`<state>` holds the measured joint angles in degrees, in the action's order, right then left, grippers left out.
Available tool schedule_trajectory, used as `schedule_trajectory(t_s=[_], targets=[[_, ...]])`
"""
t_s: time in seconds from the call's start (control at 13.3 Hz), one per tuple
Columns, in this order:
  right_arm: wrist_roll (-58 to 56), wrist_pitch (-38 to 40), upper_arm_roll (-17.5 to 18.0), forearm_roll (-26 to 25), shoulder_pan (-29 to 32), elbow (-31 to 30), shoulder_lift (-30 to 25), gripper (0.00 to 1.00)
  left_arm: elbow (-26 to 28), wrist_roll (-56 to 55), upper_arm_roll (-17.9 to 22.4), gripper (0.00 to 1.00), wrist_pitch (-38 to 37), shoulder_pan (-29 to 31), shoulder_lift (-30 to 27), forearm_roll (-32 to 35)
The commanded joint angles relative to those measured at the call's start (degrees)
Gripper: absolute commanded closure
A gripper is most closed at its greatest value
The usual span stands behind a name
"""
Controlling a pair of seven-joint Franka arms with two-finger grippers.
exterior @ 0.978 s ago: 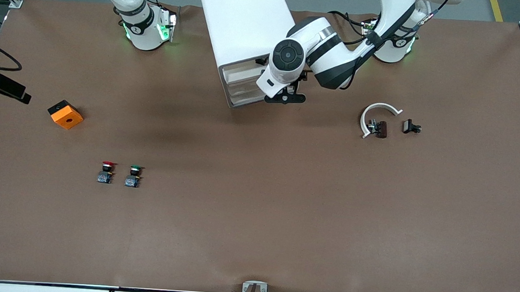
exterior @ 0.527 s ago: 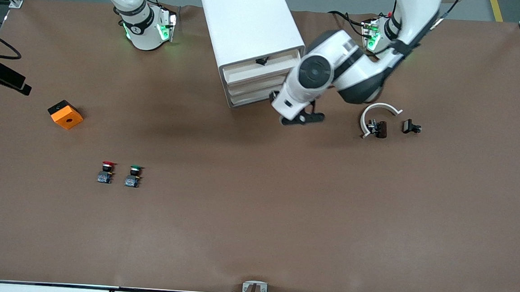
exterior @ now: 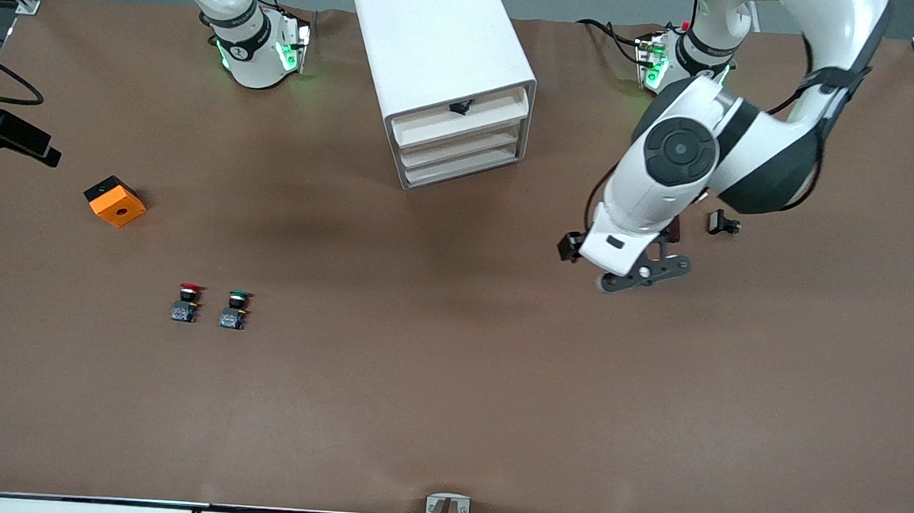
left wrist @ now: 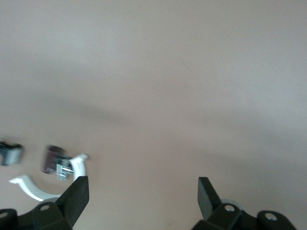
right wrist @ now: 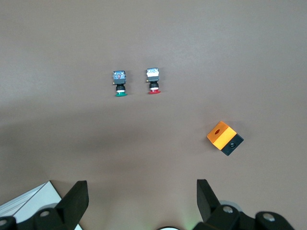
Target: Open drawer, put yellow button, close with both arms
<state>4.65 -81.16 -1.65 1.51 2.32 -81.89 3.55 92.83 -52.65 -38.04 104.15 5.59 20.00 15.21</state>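
The white cabinet [exterior: 438, 49] stands near the robots' bases. Its top drawer [exterior: 465, 122] looks pushed in, level with the lower ones, and has a small black handle [exterior: 459, 107]. The yellow button is out of view. My left gripper [exterior: 645, 273] [left wrist: 143, 196] hangs open and empty over bare table, toward the left arm's end, away from the cabinet. The right gripper [right wrist: 142, 196] is open and empty too, high over the table near its own base, with a corner of the cabinet [right wrist: 26, 203] at the edge of its wrist view.
A red-capped button [exterior: 188, 302] [right wrist: 153, 80] and a green-capped button [exterior: 235, 309] [right wrist: 119, 82] stand side by side toward the right arm's end, with an orange box [exterior: 114, 201] [right wrist: 225, 138] nearby. By the left gripper lie a white curved part [left wrist: 38, 189], a brown piece [left wrist: 53, 160] and a small black piece [exterior: 722, 223].
The left arm has swung away from the cabinet's front toward its own end of the table, gripper open throughout. The right arm has not moved.
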Motion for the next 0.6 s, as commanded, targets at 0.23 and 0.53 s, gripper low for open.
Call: schedule_trajectory(t_s=[0.23,0.53], targets=[[0.8,-4.6,-0.7,0.7,-1.2,-9.2,-6.9,0.0,-5.1,15.2,-0.5,0.0,-9.3,8.0,-5.3,1.9],[3.6,-4.0,-0.6,0.8,-1.5,-9.9,-7.9,0.0,-4.8,27.1,-0.7,0.0,-10.1,14.1,-9.6,0.3]])
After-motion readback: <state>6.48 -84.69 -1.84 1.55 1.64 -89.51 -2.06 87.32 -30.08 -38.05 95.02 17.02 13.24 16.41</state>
